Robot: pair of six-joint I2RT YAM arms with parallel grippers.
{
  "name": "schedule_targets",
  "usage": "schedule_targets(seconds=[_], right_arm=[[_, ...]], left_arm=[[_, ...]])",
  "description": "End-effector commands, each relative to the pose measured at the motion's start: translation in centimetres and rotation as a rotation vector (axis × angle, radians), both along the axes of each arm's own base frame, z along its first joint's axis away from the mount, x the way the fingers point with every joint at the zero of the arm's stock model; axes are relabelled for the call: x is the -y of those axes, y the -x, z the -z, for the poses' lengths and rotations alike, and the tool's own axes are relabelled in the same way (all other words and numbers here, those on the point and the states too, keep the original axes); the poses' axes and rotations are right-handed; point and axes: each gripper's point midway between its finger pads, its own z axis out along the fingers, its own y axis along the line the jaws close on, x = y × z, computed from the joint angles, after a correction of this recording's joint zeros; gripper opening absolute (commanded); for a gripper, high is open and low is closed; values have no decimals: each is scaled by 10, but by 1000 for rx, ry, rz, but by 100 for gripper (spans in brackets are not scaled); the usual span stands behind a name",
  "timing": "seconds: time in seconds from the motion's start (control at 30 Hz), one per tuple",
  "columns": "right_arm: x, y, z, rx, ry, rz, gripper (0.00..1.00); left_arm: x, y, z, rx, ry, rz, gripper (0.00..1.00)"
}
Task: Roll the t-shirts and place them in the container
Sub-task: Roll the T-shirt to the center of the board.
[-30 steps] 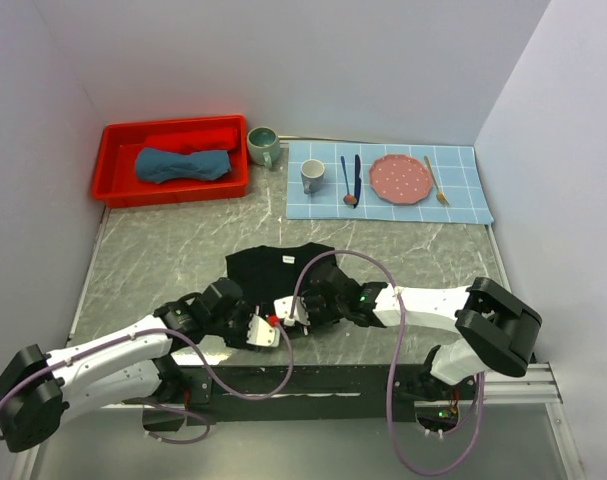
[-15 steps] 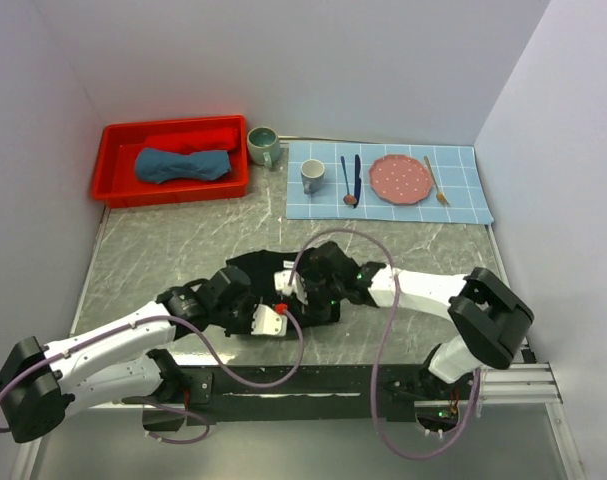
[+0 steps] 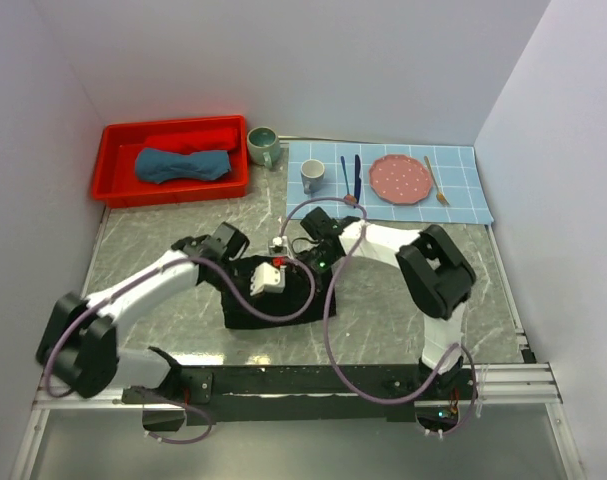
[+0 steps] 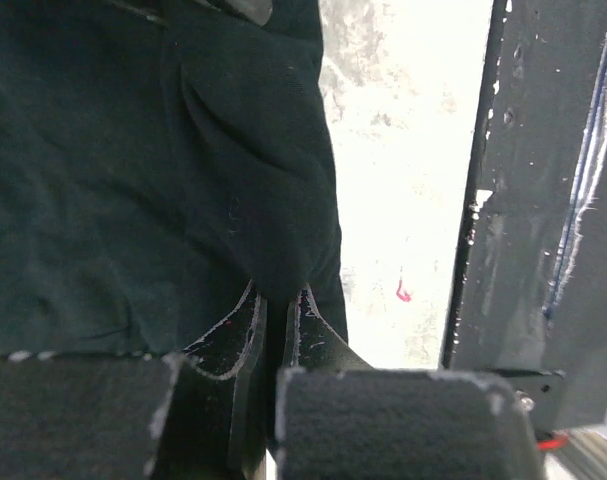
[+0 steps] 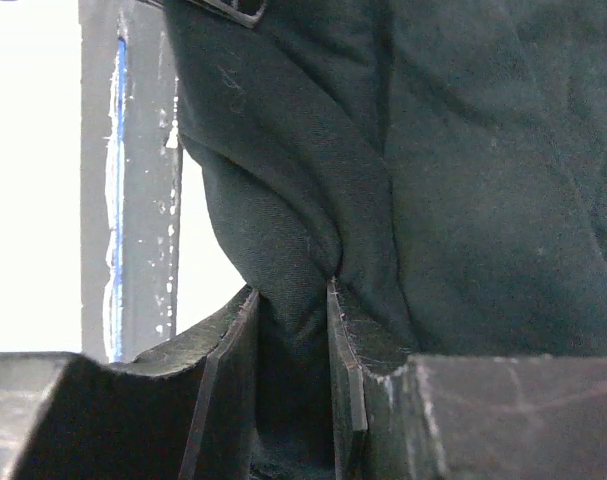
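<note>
Marble table [image 3: 143, 235] mid-frame: our left gripper [image 4: 276, 300] and right gripper [image 5: 293, 290] both pinch the black t-shirt [image 3: 245, 312], its bulk lying below them.

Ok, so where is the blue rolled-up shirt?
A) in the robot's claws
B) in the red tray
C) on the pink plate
B: the blue rolled shirt lies inside the red tray at the back left of the table.
</note>
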Motion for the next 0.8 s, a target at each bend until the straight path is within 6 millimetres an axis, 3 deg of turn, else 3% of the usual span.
schedule_targets(seconds=[0.0, 0.1, 0.3, 0.4, 0.6, 0.67, 0.7, 0.73, 0.77], right_arm=[[9, 0, -2, -137, 44, 1, 4], [9, -8, 4, -173, 73, 36, 4], [9, -15, 26, -290, 159, 103, 4], [12, -18, 37, -351, 196, 141, 4], [26, -32, 57, -415, 281, 299, 7], [31, -35, 61, -425, 278, 359, 11], [32, -42, 53, -395, 252, 381, 15], [34, -54, 51, -360, 213, 409, 26], [39, -53, 51, -365, 217, 436, 32]], left_arm=[[-5, 3, -2, -152, 4, 4, 1], [-6, -8, 4, -196, -5, -22, 1], [-12, -24, 39, -264, -107, -86, 1], [-19, -22, 59, -323, -173, -89, 1], [-25, -44, 75, -318, -183, -186, 1], [-27, -50, 74, -317, -166, -202, 1], [-25, -48, 74, -335, -147, -193, 2], [-25, -47, 74, -339, -140, -170, 3], [-23, -49, 72, -339, -131, -156, 3]])
